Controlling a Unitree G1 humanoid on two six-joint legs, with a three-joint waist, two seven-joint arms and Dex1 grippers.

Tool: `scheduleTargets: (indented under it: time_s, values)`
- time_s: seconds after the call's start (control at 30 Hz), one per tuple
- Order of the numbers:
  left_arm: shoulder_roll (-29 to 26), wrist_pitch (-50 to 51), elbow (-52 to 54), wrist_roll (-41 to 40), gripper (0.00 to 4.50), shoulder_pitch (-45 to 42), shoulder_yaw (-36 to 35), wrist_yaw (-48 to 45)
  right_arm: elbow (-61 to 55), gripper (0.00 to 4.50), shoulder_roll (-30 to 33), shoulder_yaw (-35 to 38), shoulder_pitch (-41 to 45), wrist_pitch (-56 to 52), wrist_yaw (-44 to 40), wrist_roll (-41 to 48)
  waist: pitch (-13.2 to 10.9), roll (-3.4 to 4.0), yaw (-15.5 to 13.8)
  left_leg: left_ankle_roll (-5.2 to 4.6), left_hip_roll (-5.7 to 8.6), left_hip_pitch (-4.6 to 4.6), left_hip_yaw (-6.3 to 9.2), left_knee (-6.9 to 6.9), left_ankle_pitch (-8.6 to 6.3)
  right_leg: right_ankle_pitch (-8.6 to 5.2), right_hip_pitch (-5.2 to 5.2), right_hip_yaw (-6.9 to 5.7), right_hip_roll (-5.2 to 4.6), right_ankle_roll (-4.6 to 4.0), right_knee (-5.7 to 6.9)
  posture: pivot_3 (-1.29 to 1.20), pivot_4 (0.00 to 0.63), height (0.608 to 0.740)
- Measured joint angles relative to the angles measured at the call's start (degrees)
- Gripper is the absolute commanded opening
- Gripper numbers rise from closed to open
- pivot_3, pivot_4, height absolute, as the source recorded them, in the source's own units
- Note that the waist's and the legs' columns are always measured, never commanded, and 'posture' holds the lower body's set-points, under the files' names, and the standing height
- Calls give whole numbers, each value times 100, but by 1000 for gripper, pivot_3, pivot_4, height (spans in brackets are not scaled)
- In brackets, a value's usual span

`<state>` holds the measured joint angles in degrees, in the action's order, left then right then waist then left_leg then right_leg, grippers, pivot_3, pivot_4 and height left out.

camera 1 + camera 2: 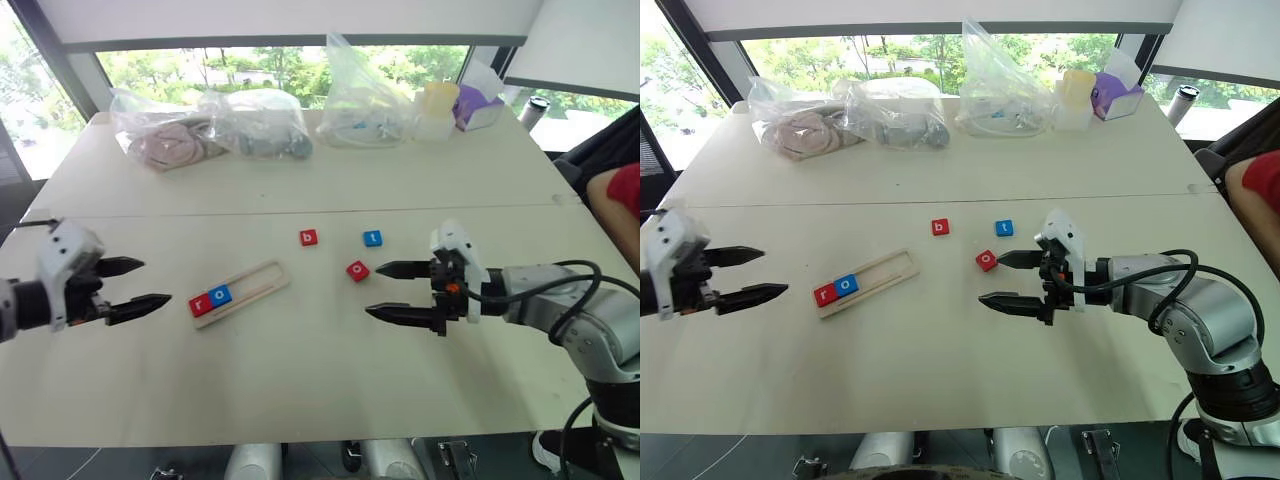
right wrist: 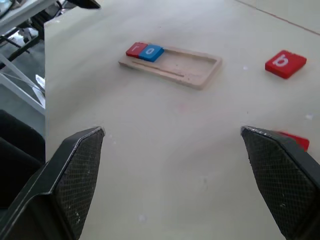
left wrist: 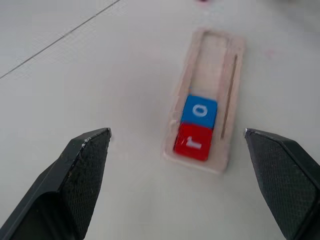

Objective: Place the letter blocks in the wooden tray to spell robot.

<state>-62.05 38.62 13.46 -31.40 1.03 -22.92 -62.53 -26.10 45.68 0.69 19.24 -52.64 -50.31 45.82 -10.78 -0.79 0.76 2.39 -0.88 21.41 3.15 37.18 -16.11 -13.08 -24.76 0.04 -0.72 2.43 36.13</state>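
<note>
The wooden tray [image 1: 262,278] lies slantwise at the table's middle left. At its near left end a red r block [image 1: 200,304] and a blue o block [image 1: 221,296] sit side by side, and the rest of it is bare. Loose on the table to the tray's right are a red b block [image 1: 308,237], a blue t block [image 1: 372,238] and a red o block [image 1: 358,270]. My left gripper [image 1: 155,282] hovers open to the left of the tray. To the right, just beside the red o block, my right gripper [image 1: 373,290] is open and points left, with nothing in it.
Several clear plastic bags [image 1: 258,122] of items line the far side of the table, with a yellow-lidded container [image 1: 437,110] and a purple box [image 1: 478,105]. A person's red sleeve [image 1: 625,198] is at the right edge. A seam [image 1: 300,212] crosses the tabletop.
</note>
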Motion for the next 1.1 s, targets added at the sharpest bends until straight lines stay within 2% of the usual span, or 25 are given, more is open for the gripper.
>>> scheduleTargets:
  time_s: [0.13,0.33,0.57,1.1]
  values:
    - [207,-472,-222,512,4453,-352,1097,-57,-108,4500,-180,-160,23,6,225,-97,0,-1,21,0,-3,2,-1,-7,0,5,-7,2,4,3,6,0,150,740]
    - [725,-982,-647,1026,4453,-730,2007,18,-206,4500,-193,-415,-122,58,286,-297,-1,-3,-4,-1,-3,2,2,4,0,4,-5,1,6,-1,9,0,150,740]
    - [728,-1354,-825,1387,4453,-838,2164,18,-254,4500,-240,-417,-158,57,398,-298,-1,-3,3,-1,-3,0,1,3,0,4,-4,2,5,0,9,0,150,740]
    - [650,-1733,-1036,1488,4453,-594,2147,-103,-268,4500,-377,-418,-239,65,518,-405,11,18,49,-1,-6,-16,-5,-3,0,4,3,4,8,0,12,0,150,740]
